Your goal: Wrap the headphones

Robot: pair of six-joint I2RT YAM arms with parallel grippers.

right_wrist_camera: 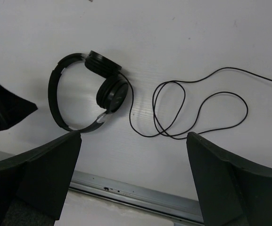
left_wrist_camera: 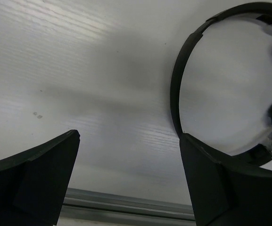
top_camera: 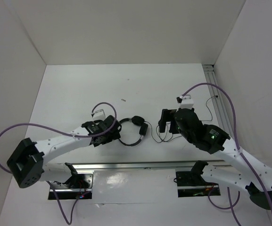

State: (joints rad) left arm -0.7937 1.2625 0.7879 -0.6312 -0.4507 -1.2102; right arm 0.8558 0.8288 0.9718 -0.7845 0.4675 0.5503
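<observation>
1. Two arms reach in over the white table (top_camera: 79,89), and the headphones (top_camera: 133,131) lie flat between them, near the middle of the table.
2. The headband (right_wrist_camera: 54,101) lies as an open arc. Both ear cups (right_wrist_camera: 112,93) sit close together on the side facing the cord.
3. The cord (right_wrist_camera: 153,103) leaves the cups and lies loose on the table in a few overlapping loops. None of it is wound on the band.
4. The left gripper (top_camera: 113,128) sits low, just beside the band. Its wrist view shows the left gripper (left_wrist_camera: 126,155) with jaws spread wide and only bare table between them.
5. In that view the headband (left_wrist_camera: 176,89) rises from behind one finger (left_wrist_camera: 220,188). I cannot tell whether they touch.
6. The right gripper (top_camera: 168,123) hangs over the cord (top_camera: 161,137), on the cup side of the headphones.
7. From its own camera, the right gripper (right_wrist_camera: 133,141) is also spread wide and holds nothing. Headphones and cord lie on the table beyond its fingers (right_wrist_camera: 234,183).
8. A metal rail (top_camera: 136,165) runs along the near edge, close to the headphones.
</observation>
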